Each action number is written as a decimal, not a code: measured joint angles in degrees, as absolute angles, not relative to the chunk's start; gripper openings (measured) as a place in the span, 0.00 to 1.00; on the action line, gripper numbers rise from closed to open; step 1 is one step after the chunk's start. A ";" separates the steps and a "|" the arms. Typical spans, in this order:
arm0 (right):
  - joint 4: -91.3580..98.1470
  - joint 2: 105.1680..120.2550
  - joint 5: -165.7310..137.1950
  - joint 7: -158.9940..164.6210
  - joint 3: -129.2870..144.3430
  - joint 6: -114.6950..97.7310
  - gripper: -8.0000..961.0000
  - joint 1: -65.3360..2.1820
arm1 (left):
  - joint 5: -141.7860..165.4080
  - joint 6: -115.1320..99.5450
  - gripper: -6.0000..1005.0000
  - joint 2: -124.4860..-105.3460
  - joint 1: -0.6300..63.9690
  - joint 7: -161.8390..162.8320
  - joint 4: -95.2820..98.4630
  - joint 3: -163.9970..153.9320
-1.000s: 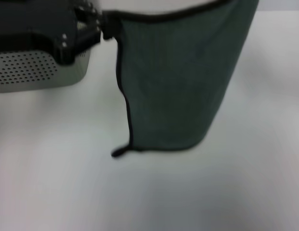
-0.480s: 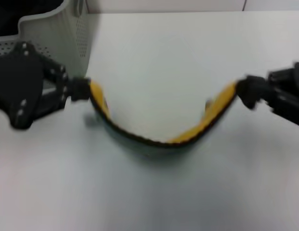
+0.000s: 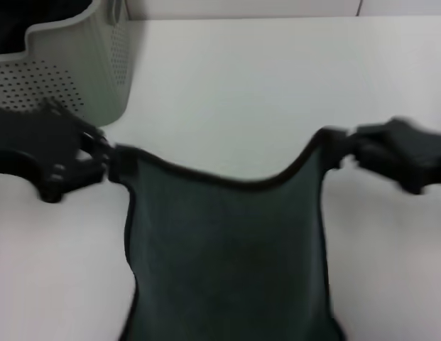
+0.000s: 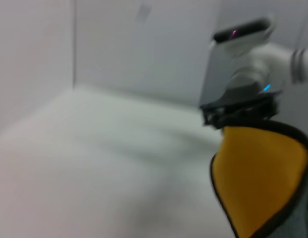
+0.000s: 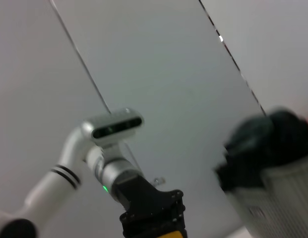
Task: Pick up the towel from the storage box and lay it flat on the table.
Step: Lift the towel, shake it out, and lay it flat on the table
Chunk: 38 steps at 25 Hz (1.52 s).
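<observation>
**Towel strung up between both arms, out of the box**

Head view: the towel [image 3: 227, 263] hangs green side toward us, stretched between the two arms above the white table [image 3: 241, 85]. The left pincer [image 3: 110, 165] is clamped on its top left corner, the right pincer [image 3: 341, 153] is clamped on the top right one. The top edge with the black piping sags in the middle, and the cloth drops down past the lower edge of the view, so I can't tell if the bottom touches the table. The storage box [image 3: 71, 64] sits at the far left, behind the left arm, close to the towel's top left corner in this view.

Left wrist view: you see the mustard yellow side of the towel [image 4: 260, 178] with its black edge, and the right pincer [image 4: 240, 116] across the way, pinched on that corner.

Right wrist view: the left pincer [image 5: 154, 229] shows at the lower edge with a sliver of yellow towel [image 5: 168, 235] in its grip. The box [image 5: 280, 198] is off to the side with something dark and blurry over its rim.
</observation>
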<state>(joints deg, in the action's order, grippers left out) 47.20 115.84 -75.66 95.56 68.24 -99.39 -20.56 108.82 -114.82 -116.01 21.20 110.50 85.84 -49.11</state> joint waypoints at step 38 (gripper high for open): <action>34.82 115.58 -85.96 87.36 71.54 -59.92 0.15 -37.08 | 141.59 -77.84 0.02 -119.88 29.47 121.91 73.16 -62.23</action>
<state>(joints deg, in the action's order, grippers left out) 34.82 115.58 -85.96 87.36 71.54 -59.92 -37.08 141.59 -77.84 -119.88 29.47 121.91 73.16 -62.23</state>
